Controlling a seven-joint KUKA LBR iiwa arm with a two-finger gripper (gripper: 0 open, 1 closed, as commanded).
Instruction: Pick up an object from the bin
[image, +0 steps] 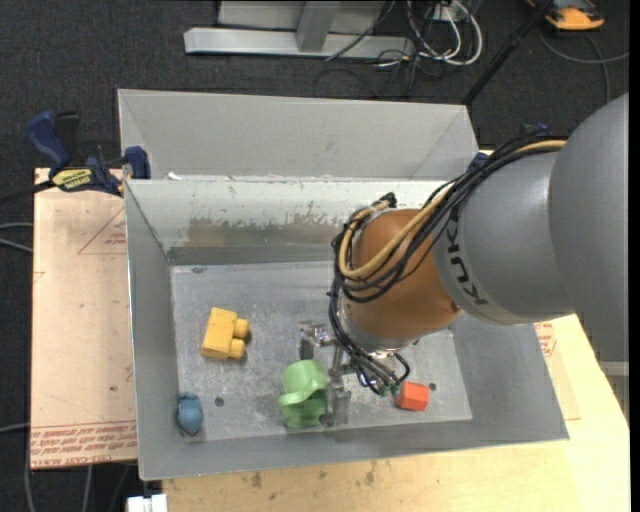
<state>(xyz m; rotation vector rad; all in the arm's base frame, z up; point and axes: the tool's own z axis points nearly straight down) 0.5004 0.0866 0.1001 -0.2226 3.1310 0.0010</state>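
My gripper (330, 385) reaches down near the bin's front middle, its metal fingers right beside a light green rounded object (300, 393) that lies on the floor there. The fingers touch or overlap the green object's right side, and I cannot tell whether they close around it. A small orange-red block (411, 397) lies just right of the gripper. A yellow blocky piece (224, 334) sits further left on the bin floor.
A small blue rounded thing (189, 414) lies in the bin's front left corner. The arm with its orange cover and cables hangs over the right middle of the bin. Bare floor stretches along the back wall.
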